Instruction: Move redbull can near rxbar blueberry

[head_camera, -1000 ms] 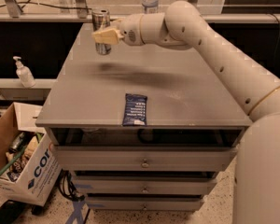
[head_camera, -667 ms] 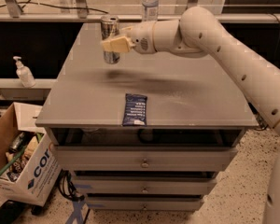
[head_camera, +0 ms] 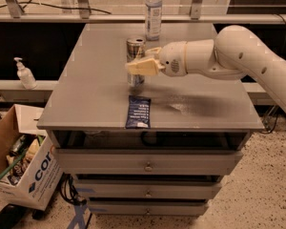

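— Gripper (head_camera: 137, 62) position and state?
— Over the middle of the table (head_camera: 86, 94), reaching in from the right on the arm (head_camera: 229, 51). Pinching the can (head_camera: 135, 46) round its waist, pads (head_camera: 144, 68) pressed tight against it.
— And the can itself?
— Upright, just behind the far end of the bar (head_camera: 138, 111). Near it, seemingly not touching. Cannot tell whether resting on the table or hanging a shade above.
— Step in hand?
— By the look of it, the tail of the carry: close to the bar, not yet let go.
— Next move?
— Probably: lower until seated flat, spread the pads, then draw back to the right without brushing the can. Worth keeping off the wrapper's edge; set down half on it, so tall and slim a thing would likely tip.
— Anything hidden?
— Waist of the can masked by the near pad. Other pad mostly behind the can, hardly seen. Base of the can lost in shade, hence the doubt about contact. Rest of the arm cut off at the right edge. Lettering on the bar too small to read.
— Anything else close by?
— Only a bottle (head_camera: 153, 12) at the back of the table, well apart from both; no obstacle to a straight set-down.
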